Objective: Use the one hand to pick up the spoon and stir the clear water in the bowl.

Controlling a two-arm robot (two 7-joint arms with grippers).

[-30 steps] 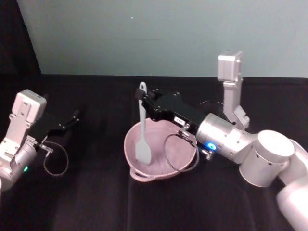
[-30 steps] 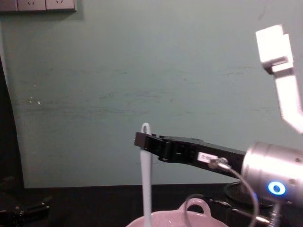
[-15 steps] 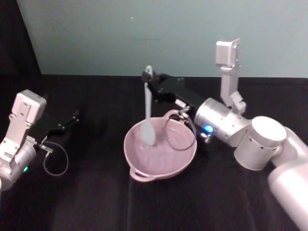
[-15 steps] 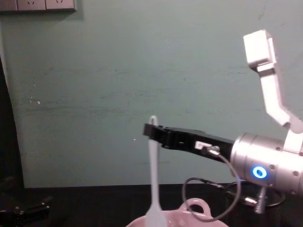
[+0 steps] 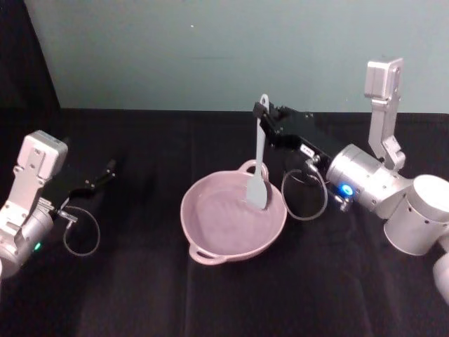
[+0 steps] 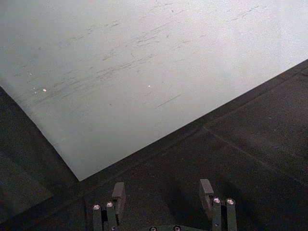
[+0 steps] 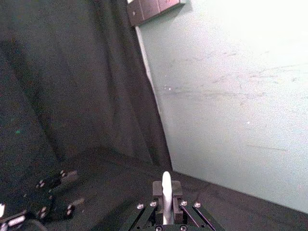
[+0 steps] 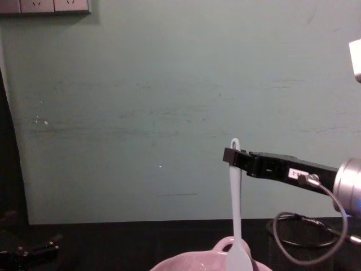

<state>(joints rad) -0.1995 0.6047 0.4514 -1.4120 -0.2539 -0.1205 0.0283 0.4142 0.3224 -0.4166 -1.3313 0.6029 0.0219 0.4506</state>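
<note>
We see a black-clothed table (image 5: 140,295) with a pale pink bowl (image 5: 210,228) near its middle, one small loop handle on the far rim and another on the near rim; the right hand (image 5: 265,116), a long slim black gripper on a silver wrist with a blue glowing ring, reaches in from the table's right side and is clamped on the very top of a white spoon (image 5: 259,158), just under the hole in the handle tip; the spoon hangs almost upright from that grip, its flat paddle head down inside the bowl at the far right part, close to the far loop handle; we cannot tell whether the head touches the water or the bowl's floor, and the clear water itself is hard to make out; from the chest view the spoon (image 8: 234,209) drops straight from the hand (image 8: 230,155) to the bowl's rim (image 8: 186,264); the right wrist view shows the handle tip (image 7: 166,180) pinched between the closed fingers; we judge the spoon to be light, thin plastic, stiff enough to stir but smooth, so a grip this high up could let it swing or twist against the water; a hold a little lower on the handle would likely steady it; the bowl looks glossy and may slide if the head pushes its wall; the left gripper (image 5: 106,170) rests near the table's left edge, well apart from the bowl, its fingers (image 6: 119,192) spread open and holding nothing.
</note>
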